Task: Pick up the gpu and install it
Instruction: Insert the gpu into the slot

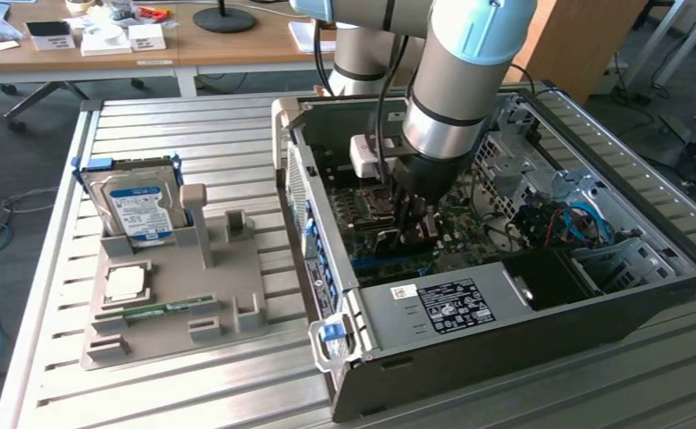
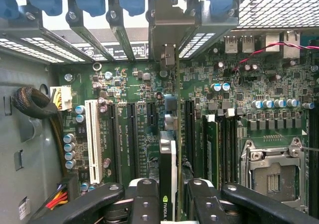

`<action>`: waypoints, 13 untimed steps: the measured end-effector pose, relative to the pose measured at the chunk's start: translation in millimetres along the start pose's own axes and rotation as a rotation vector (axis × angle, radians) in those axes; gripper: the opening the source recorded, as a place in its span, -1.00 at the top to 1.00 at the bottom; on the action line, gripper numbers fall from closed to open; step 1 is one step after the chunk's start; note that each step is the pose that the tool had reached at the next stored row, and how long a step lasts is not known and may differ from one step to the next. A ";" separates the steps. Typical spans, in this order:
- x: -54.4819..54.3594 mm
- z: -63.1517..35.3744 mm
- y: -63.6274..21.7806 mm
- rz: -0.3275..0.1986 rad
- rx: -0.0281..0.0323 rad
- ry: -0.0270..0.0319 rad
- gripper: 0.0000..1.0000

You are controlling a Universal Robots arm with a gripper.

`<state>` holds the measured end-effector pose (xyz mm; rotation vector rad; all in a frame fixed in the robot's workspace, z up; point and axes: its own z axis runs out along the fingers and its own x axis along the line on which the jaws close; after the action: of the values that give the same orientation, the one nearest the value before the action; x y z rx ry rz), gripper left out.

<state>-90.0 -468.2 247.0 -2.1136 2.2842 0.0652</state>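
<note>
The gpu [image 2: 168,149] stands edge-on over the green motherboard [image 2: 129,79], showing a black face with a logo and a thin green board edge. Its silver bracket [image 2: 167,30] reaches the rear slot openings of the case. My gripper [image 2: 168,199] is shut on the card, one black finger [image 2: 144,199] on each side. In the exterior view the gripper [image 1: 415,234] is down inside the open computer case [image 1: 443,357], close over the motherboard, with the card mostly hidden behind it.
A grey fixture tray [image 1: 240,277] at the exterior view's left holds a blue-labelled hard drive [image 1: 139,207], a processor [image 1: 127,281] and a memory stick [image 1: 157,310]. Inside the case are the power supply [image 1: 443,308], a white slot [image 2: 91,139], a processor socket [image 2: 271,171] and a black cable bundle [image 2: 32,104].
</note>
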 end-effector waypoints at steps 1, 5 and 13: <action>0.0 0.0 0.0 0.000 0.0000 0.0000 0.47; 0.0 0.0 -0.1 0.000 -0.0001 -0.0001 0.47; -0.2 0.0 -2.0 0.001 -0.0232 0.0020 0.47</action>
<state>-88.0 -468.2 246.9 -2.1244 2.2969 0.0900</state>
